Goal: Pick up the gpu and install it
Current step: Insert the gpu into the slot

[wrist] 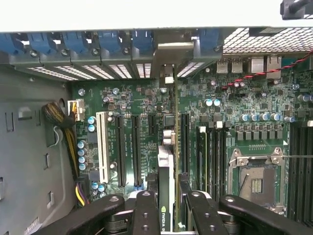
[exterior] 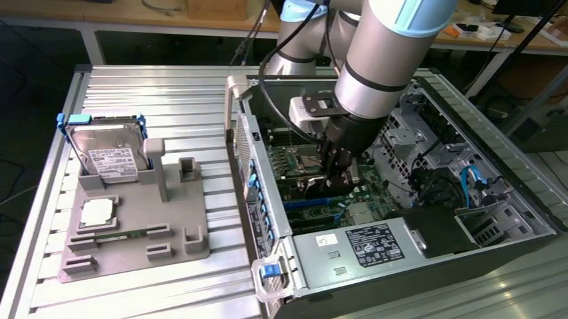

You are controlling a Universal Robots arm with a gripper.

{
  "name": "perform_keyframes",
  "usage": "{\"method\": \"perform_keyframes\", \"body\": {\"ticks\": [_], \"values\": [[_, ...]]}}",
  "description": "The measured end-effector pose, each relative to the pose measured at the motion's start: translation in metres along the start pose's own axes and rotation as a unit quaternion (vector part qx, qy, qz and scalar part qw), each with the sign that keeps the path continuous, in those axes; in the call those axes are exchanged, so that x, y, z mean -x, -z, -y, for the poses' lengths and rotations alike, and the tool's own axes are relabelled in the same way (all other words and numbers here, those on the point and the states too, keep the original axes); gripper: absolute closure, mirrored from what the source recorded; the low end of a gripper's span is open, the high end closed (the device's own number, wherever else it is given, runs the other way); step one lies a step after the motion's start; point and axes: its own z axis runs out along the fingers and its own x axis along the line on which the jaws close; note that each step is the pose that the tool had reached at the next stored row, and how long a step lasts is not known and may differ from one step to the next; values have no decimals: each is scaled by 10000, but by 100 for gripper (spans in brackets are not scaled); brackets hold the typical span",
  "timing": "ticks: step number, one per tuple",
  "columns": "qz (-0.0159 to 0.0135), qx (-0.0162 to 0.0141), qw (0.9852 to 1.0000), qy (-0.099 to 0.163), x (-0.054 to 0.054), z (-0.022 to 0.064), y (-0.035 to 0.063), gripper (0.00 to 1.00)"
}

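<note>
Ribbed aluminium tabletop (exterior: 133, 86) carries a tall dark open computer case (exterior: 461, 266) lying on its side. From above the case, the grey and light-blue robot arm (exterior: 382, 66) reaches steeply down into it, wrist pointing at the case floor. Its black gripper (wrist: 169, 196) is clenched on the gpu (wrist: 166, 161), a thin black card seen edge-on between the two fingers (wrist: 146, 210). The card stands on edge over the green motherboard (wrist: 234, 98) inside the case, running among the long black slots, its silver bracket end against the case's rear wall beside a row of blue clips (wrist: 73, 41). Whether its lower edge sits in a slot I cannot tell.

Also inside the case are an open metal CPU socket (wrist: 257, 183) and a grey labelled power supply box (exterior: 355, 249). Beside the case, on the exterior view's left, a grey plastic fixture tray (exterior: 133, 219) holds a silver hard drive with blue tabs (exterior: 108, 158), propped upright, and a small square silver CPU chip (exterior: 96, 211) lying flat.
</note>
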Motion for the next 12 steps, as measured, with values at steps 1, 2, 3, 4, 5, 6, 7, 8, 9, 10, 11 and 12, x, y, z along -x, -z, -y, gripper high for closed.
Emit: {"method": "perform_keyframes", "body": {"ticks": [1, 2, 3, 4, 5, 6, 7, 8, 9, 10, 11, 12], "values": [[0, 10, 10000, -2, 0, 0, -5, 73], [-1, 27, 10000, -6, 0, 1, -9, 73], [-2, 51, 10000, -10, 0, 1, -12, 73], [-3, 79, 10000, -15, 0, 0, -15, 73], [-3, 105, 9999, -19, 0, 1, -18, 73], [-4, 129, 9999, -22, 0, 2, -21, 73], [-4, 150, 9999, -26, 0, 2, -24, 73], [-5, 172, 9998, -32, 0, 2, -26, 73], [-7, 192, 9998, -40, -1, 0, -28, 73], [-7, 197, 9998, -44, -1, -1, -31, 73], [-9, 198, 9998, -44, -1, -1, -33, 73], [-9, 199, 9998, -44, -1, -1, -33, 73]]}}
